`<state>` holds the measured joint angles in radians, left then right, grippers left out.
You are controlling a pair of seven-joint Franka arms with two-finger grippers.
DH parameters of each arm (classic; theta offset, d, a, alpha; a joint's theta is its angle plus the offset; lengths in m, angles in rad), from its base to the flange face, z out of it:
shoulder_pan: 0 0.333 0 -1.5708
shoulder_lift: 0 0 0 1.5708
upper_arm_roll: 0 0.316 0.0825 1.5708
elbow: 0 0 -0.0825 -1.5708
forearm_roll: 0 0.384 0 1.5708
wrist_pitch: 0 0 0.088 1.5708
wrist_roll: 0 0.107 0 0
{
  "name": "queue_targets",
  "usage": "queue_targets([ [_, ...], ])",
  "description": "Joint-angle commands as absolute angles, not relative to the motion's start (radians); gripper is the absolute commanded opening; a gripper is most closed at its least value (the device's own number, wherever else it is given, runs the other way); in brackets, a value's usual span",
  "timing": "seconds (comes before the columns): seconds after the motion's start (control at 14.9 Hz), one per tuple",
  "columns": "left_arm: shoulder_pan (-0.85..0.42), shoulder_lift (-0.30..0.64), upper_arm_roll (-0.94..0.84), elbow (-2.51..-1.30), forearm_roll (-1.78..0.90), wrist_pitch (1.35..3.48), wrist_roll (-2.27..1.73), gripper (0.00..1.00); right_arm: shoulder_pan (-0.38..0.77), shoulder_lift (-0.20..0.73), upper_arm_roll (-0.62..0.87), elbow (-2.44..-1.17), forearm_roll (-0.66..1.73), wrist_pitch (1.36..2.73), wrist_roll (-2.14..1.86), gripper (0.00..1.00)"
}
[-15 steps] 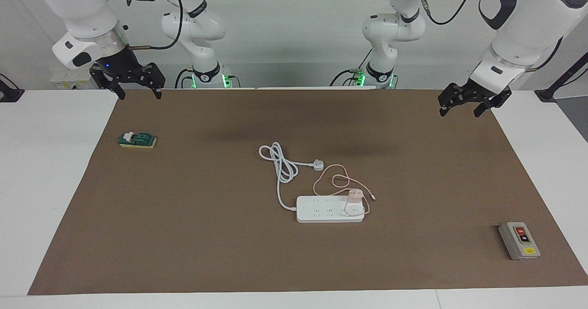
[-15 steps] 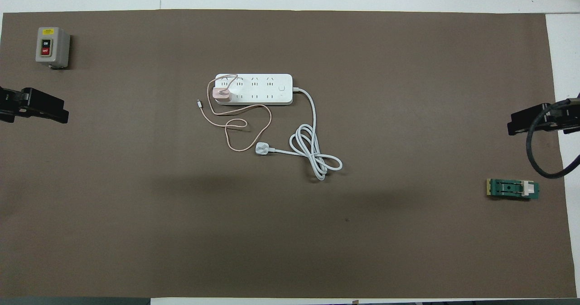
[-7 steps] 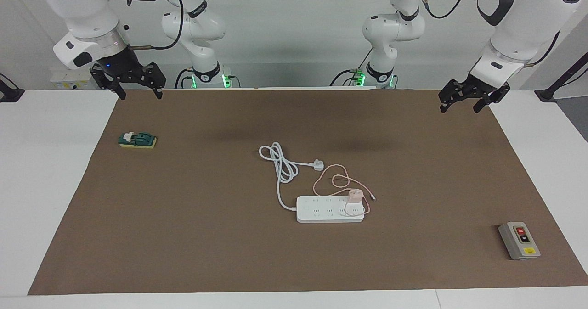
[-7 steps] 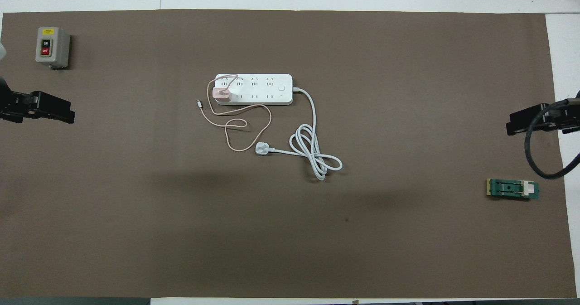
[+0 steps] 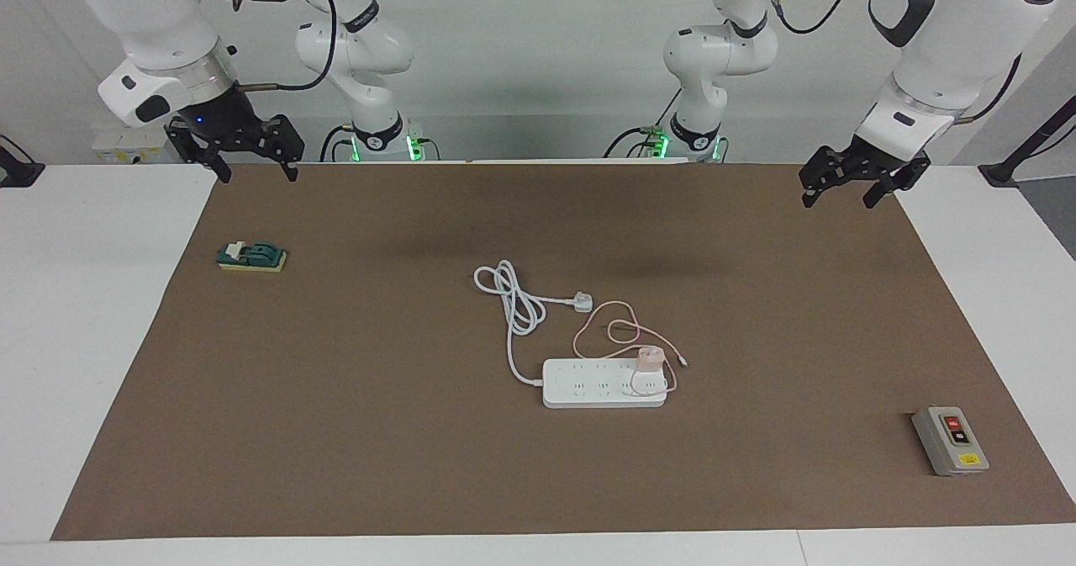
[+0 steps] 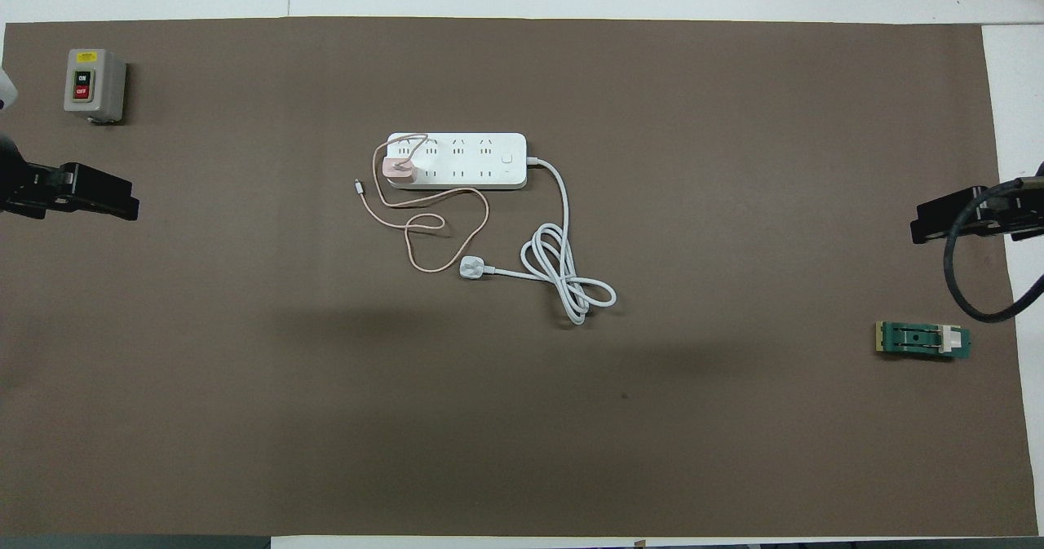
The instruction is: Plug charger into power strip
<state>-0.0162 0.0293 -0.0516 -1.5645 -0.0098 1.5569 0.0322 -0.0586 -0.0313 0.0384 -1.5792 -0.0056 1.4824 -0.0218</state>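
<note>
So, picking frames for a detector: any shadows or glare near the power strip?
Facing view: soft dark shadows lie on the brown mat nearer the robots than the power strip, none across it; no glare. Overhead view: same shadows, clear of the strip; the charger reads cleanly.

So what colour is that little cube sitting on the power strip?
The charger is pale pink, clearest in the overhead view.

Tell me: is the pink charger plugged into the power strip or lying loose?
Apparently plugged in: the charger stands upright on the power strip, at its end toward the left arm; how fully it is seated cannot be told.
</note>
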Motion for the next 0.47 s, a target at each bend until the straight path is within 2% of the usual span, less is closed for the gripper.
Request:
queue_targets([
  [0.0,-0.008,-0.005,-0.061,-1.606,-0.008,1.583,0.025,1.00,-0.063,-0.040,0.043,-1.588,-0.003,1.479,-0.011,1.00],
  [0.4,-0.008,-0.005,-0.061,-1.608,-0.008,1.572,0.025,1.00,-0.061,-0.040,0.043,-1.588,-0.003,1.479,-0.012,1.00],
])
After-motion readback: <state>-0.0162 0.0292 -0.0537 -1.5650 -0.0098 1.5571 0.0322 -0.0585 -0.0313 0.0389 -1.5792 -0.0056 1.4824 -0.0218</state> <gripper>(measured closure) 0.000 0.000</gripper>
